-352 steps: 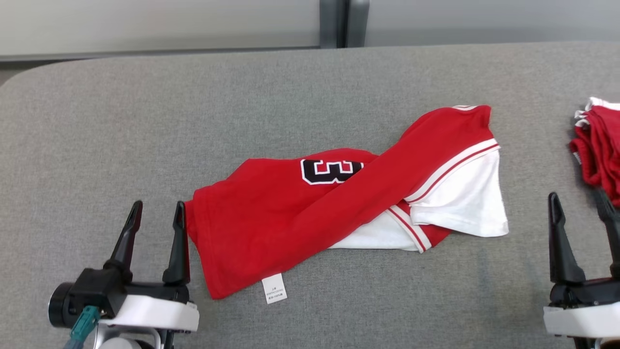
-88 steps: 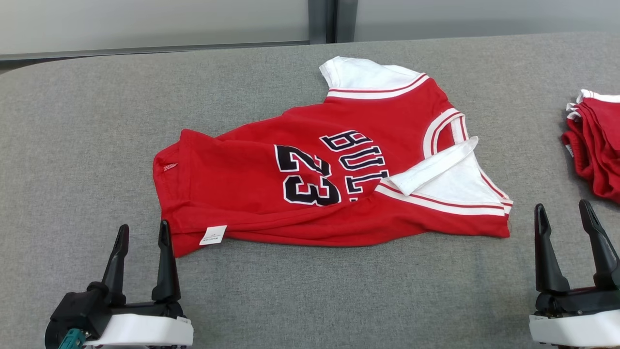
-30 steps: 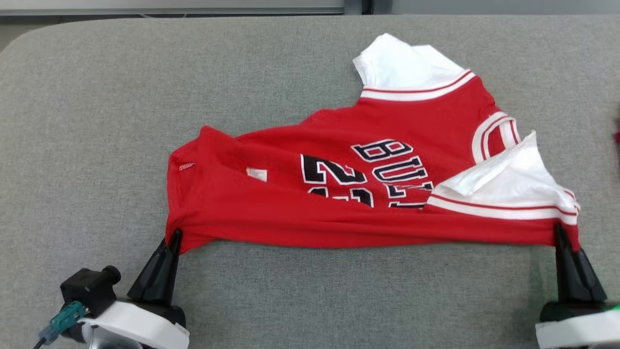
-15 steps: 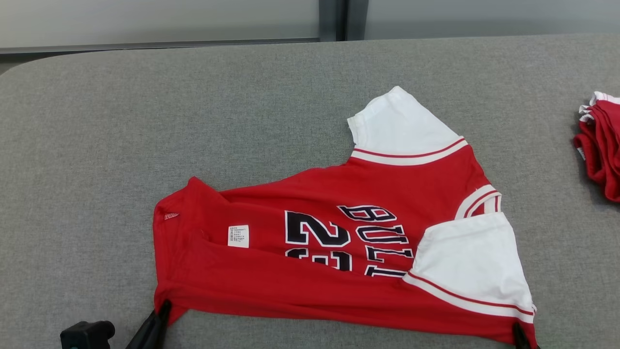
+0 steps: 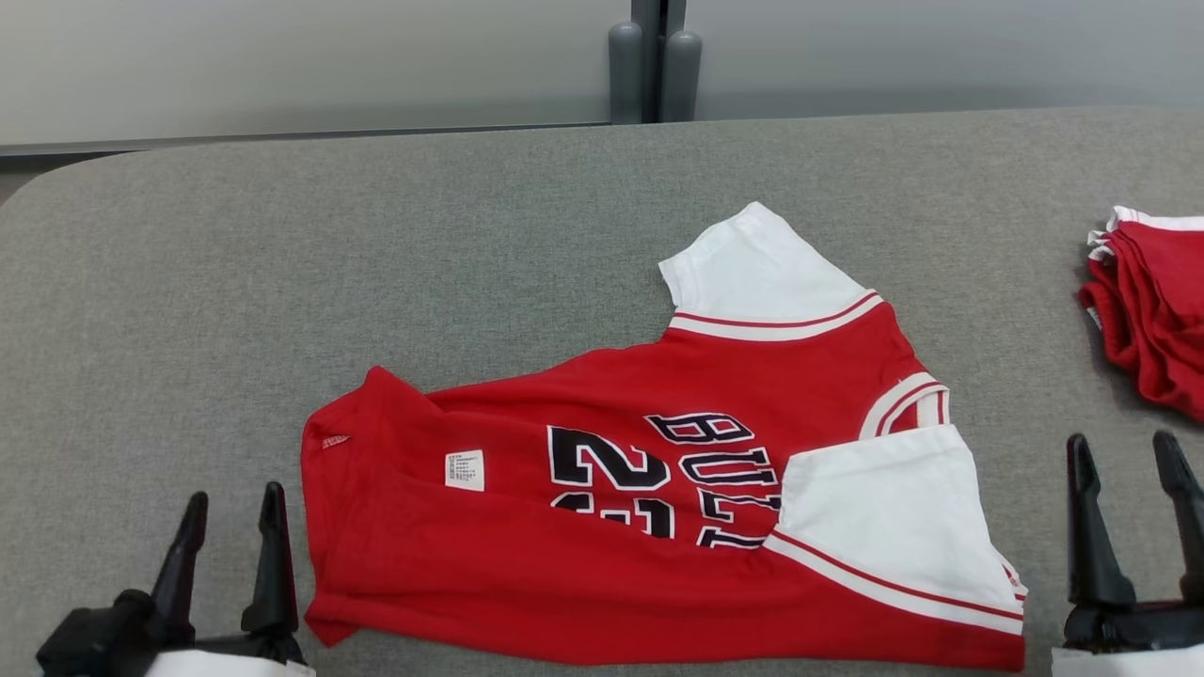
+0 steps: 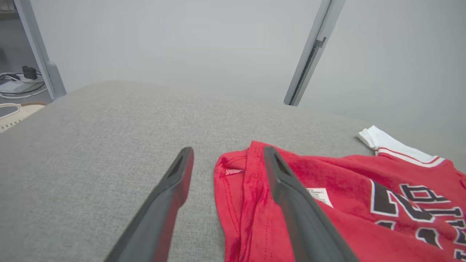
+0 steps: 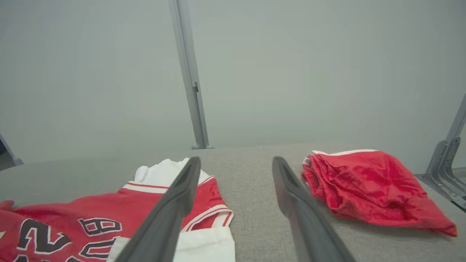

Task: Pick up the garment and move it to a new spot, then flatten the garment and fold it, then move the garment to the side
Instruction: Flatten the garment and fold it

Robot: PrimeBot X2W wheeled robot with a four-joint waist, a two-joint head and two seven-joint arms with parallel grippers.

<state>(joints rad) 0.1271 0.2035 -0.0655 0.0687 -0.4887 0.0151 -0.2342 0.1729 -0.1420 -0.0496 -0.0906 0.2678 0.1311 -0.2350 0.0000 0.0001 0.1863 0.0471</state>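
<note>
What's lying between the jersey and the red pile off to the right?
Nothing: a bare stretch of grey surface separates the jersey from the red pile. The head view shows it most clearly, and the right wrist view shows the same gap.

Surface point(image 5: 282, 282): grey woven cloth, matt, coarse weave. Garment point(image 5: 583, 574): soft red knit cloth, matt, with white cloth sleeves and smooth black-and-white lettering. Its small white label point(image 5: 465, 470) looks papery. Red pile point(image 7: 364, 185): thinner cloth, slight sheen. Left pincer point(image 5: 235, 495), right pincer point(image 5: 1119, 440): dark matt plastic, smooth.
</note>
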